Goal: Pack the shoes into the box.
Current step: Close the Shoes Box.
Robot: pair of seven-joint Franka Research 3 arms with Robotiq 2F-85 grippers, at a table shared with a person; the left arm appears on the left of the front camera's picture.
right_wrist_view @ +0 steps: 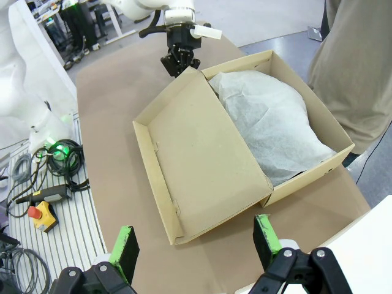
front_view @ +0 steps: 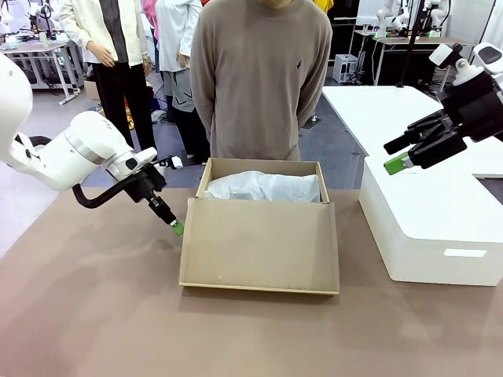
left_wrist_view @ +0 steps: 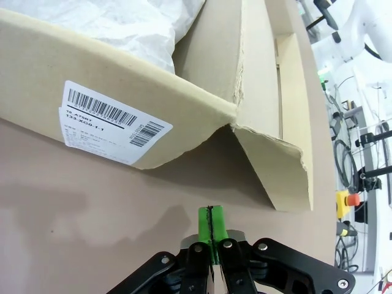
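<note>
The tan cardboard box (front_view: 259, 245) stands open in the middle of the table, its lid flap (right_wrist_view: 196, 159) folded down toward me. White tissue paper (front_view: 263, 187) fills its inside, and the shoes are hidden. My left gripper (front_view: 177, 228) is shut with nothing in it, its tip just above the table by the box's front left corner (left_wrist_view: 233, 116). In the left wrist view that gripper (left_wrist_view: 211, 215) shows its green pads pressed together. My right gripper (front_view: 394, 155) hangs open and empty, high at the right; in its own view the right gripper (right_wrist_view: 196, 242) looks down on the box.
A person (front_view: 259, 78) stands behind the box at the far side, hands out of sight. A big white smooth box (front_view: 432, 228) sits on the table at the right, under my right gripper. A barcode label (left_wrist_view: 113, 122) is on the tan box's side wall.
</note>
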